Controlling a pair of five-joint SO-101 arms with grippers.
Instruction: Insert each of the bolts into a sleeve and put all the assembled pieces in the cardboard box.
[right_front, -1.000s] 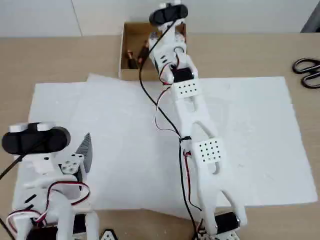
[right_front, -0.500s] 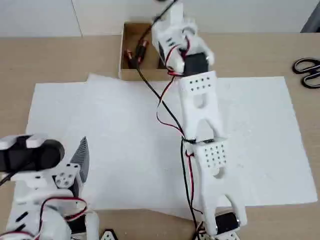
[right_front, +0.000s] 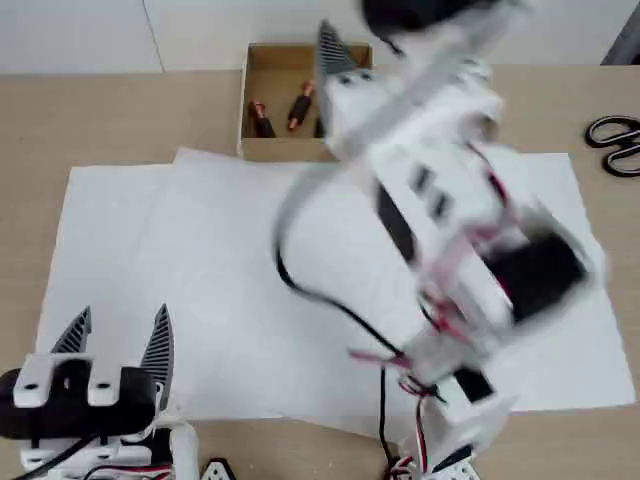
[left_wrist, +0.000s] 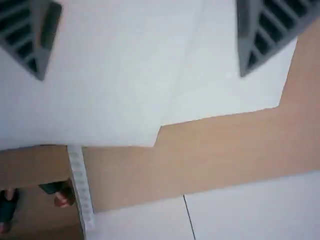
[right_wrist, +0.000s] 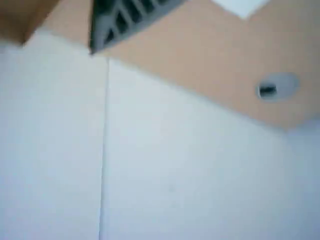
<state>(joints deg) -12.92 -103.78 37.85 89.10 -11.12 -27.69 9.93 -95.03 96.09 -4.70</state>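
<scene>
The cardboard box (right_front: 243, 100) sat at 12 o'clock on the table (right_front: 120, 110), just past the far edge of the white sheet (right_front: 220, 260). 2 assembled pieces (right_front: 300, 105) lay inside it, toward its 9 o'clock half. More may have been hidden behind the arm.

The R gripper (right_front: 335, 55) was above the box's 3 o'clock side, w/ the R arm raised high over the sheet. That probably put it above the box for drop-offs. I couldn't tell whether it was apart or together, or carrying anything.

The L gripper (right_front: 118, 335) was at 7 o'clock by the sheet's near edge, jaws wide apart w/ nothing between them. It was drawing back there, well clear of the R arm's path to the box.

Scissors (right_front: 615, 140) lay at 2 o'clock, well apart from the work and prob. not involved. Judging by the pieces in the box, the task looked close to finished.
</scene>
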